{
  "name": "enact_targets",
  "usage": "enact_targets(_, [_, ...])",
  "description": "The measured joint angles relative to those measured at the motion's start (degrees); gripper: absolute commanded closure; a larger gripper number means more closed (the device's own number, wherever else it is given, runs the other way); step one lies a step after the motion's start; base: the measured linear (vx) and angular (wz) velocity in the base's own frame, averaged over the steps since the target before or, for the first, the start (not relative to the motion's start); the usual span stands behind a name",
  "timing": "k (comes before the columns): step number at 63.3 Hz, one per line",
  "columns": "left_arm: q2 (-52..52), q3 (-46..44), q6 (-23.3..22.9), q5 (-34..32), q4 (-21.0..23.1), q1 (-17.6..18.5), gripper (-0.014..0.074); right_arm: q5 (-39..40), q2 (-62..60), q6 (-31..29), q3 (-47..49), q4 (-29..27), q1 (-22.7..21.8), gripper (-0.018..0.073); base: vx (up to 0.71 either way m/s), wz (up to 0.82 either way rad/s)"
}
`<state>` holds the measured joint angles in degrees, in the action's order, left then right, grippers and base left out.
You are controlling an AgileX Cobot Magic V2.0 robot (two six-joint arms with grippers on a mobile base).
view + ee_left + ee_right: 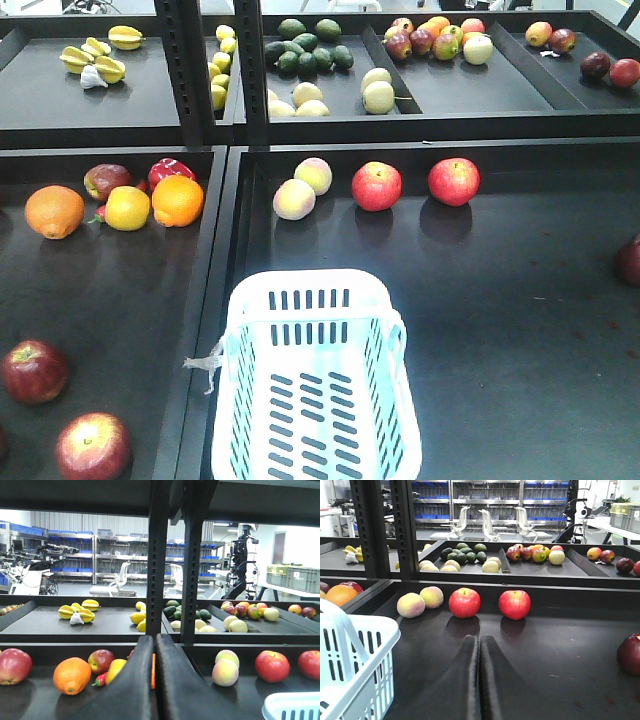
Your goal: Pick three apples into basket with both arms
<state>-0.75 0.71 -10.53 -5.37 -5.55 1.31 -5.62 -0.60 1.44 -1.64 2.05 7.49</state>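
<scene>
Left gripper (153, 680) and right gripper (480, 680) both clenched, fingers together, grasping nothing. In the front view the basket (310, 280) sits bottom centre, two red apples (376, 186) upper middle just behind it, apart from it, and darker apples (34, 370) lower left

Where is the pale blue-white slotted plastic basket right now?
Front view: the basket sits empty at bottom centre, in the right-hand black tray, nearer the camera than two red apples and two peaches.
</scene>
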Motion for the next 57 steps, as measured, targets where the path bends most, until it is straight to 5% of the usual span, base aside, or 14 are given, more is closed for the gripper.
enact_targets(20, [11.92,-21.25,0.48,17.18,0.00,0.00,0.0603,0.00,0.00,0.00,0.00,0.00,0.00,0.0568,0.00,0.00])
enact_targets(38, [29.87,-43.05,10.16,38.80,0.26,0.00,0.0603,0.00,0.00,0.00,0.00,0.00,0.00,0.0568,0.00,0.00])
enact_targets(57, [34.88,-46.65,11.76,40.46,0.39,0.00,0.0592,0.00,0.00,0.00,0.00,0.00,0.00,0.0568,0.00,0.00])
